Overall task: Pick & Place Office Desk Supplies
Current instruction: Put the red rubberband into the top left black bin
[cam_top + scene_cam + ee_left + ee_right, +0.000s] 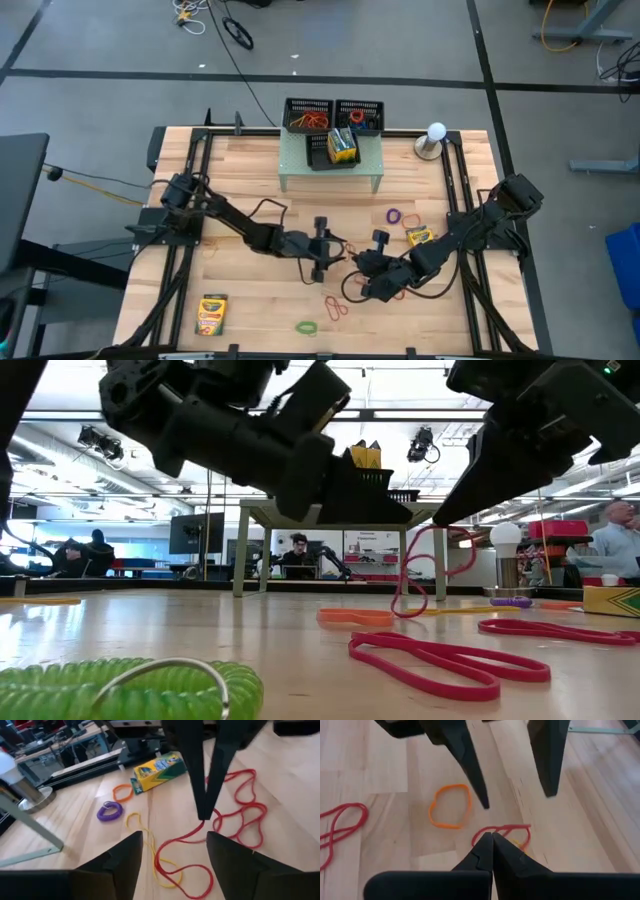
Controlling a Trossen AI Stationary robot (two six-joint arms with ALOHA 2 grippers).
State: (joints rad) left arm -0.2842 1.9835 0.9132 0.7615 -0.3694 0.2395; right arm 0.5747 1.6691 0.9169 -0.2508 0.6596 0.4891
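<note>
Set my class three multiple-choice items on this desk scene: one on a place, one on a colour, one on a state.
1. The black mesh trays stand: A on the floor; B on the pale green riser; C under the table.
2. The right gripper pinches a rubber band coloured: A red; B blue; C black.
3. The left gripper is: A shut on a crayon box; B shut on a band; C open.
Key: B, the trays sit atop the riser; A, the pinched band is red; C, its fingers stand apart.

Red rubber-band loops (240, 810); orange loop (450, 806); purple coil (109, 811); green loop (306, 327); yellow-and-green crayon box (159, 770); pale wood table (240, 180); black mesh trays (334, 114).
</note>
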